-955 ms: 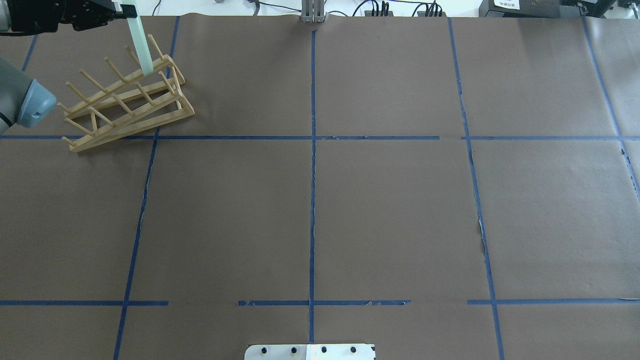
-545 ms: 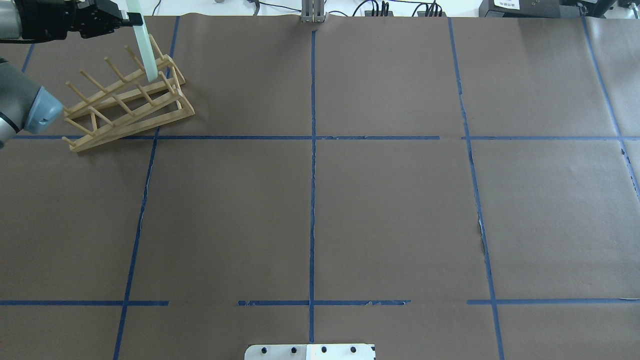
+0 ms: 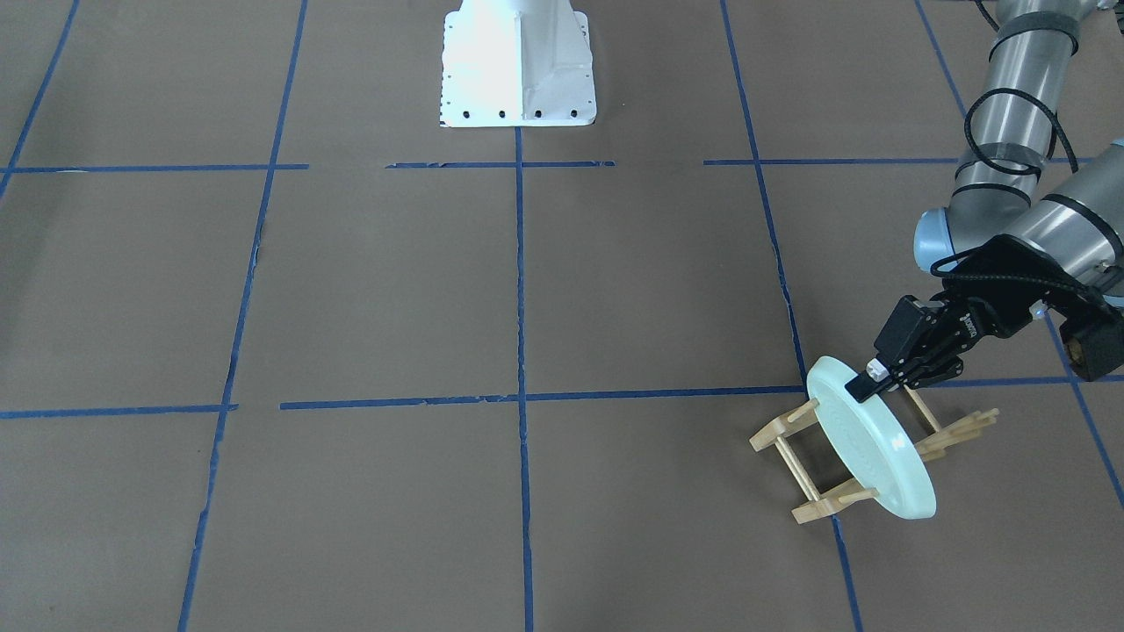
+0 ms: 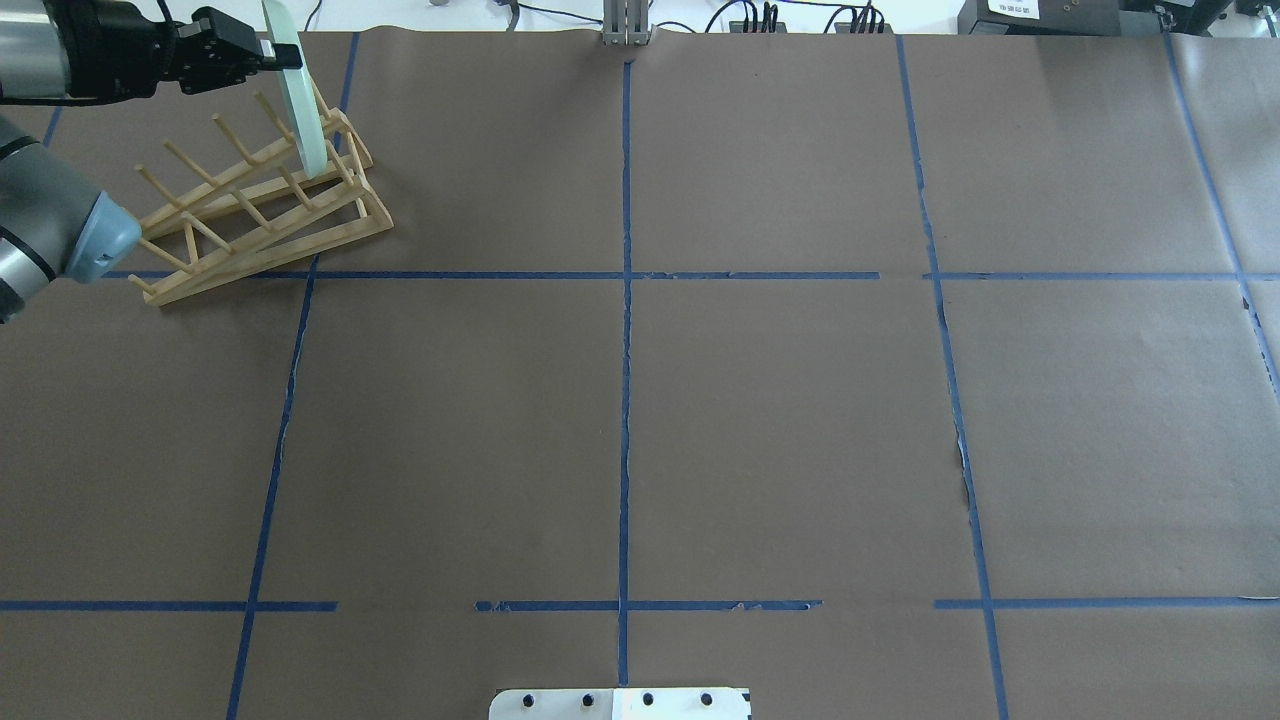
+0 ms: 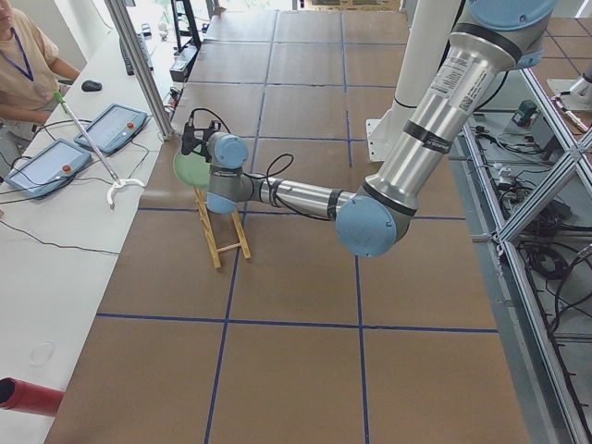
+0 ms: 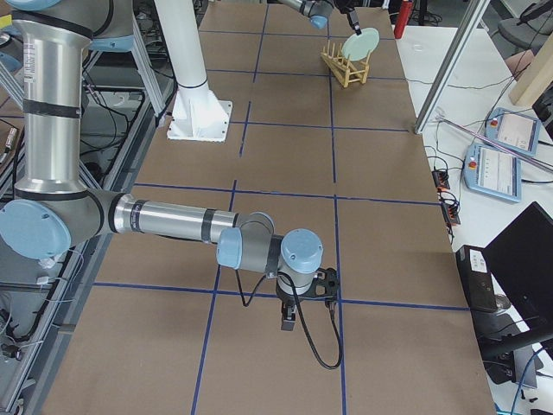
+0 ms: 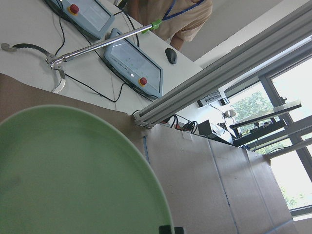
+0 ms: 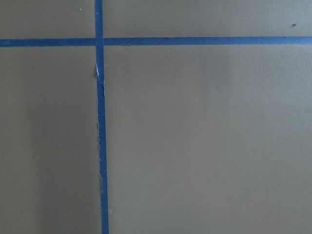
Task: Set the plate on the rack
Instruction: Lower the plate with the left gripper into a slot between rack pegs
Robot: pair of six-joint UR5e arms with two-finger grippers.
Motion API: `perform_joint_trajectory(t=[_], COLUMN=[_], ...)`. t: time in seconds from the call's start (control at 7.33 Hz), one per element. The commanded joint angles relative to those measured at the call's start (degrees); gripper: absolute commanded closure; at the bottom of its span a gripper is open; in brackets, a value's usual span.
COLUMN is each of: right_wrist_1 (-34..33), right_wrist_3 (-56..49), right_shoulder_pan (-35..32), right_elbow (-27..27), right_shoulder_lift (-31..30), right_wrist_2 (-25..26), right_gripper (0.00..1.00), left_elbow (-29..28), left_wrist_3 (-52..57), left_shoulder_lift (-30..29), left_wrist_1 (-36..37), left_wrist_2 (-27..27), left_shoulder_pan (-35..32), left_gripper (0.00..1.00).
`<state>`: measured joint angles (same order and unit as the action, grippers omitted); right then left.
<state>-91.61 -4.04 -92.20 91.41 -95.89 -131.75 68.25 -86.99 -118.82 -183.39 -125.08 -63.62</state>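
The pale mint-green plate [image 3: 871, 449] stands on edge, tilted, between the pegs at one end of the light-wood rack [image 3: 812, 507]. My left gripper [image 3: 865, 384] is shut on the plate's upper rim. From overhead the plate [image 4: 298, 110] shows edge-on above the rack [image 4: 255, 212], with the left gripper [image 4: 265, 50] at its top. The plate fills the lower left of the left wrist view [image 7: 73, 170]. The right gripper [image 6: 289, 322] hangs low over the table far from the rack; I cannot tell whether it is open or shut.
The table is brown paper with blue tape lines [image 4: 625, 300]. The robot's white base [image 3: 516, 66] stands at the near edge. A side table with pendants [image 5: 55, 162], a hooked pole and an operator lies beyond the rack's side.
The left gripper and the plate have moved a little down, and the plate's lower edge sits further down between the rack's end pegs. The rack has shifted slightly.
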Motion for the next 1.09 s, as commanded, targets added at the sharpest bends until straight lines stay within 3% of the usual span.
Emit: perform_joint_trajectory(t=[0.0,0.82,0.95], right_wrist_1=[0.0,0.0,-0.1], right_wrist_3=[0.0,0.0,0.0], right_shoulder_pan=[0.0,0.0,0.0], right_elbow=[0.0,0.0,0.0], right_shoulder_lift=[0.0,0.0,0.0], right_wrist_2=[0.0,0.0,0.0], right_gripper=[0.0,0.0,0.0], left_elbow=[-0.8,-2.0,-2.0], left_wrist_3=[0.1,0.1,0.1], left_shoulder_lift=[0.1,0.5,0.4], left_wrist_1=[-0.6,-0.9,-1.0], left_wrist_2=[0.0,0.0,0.0], left_shoulder_pan=[0.4,0.8,0.8], left_gripper=[1.0,1.0,0.76])
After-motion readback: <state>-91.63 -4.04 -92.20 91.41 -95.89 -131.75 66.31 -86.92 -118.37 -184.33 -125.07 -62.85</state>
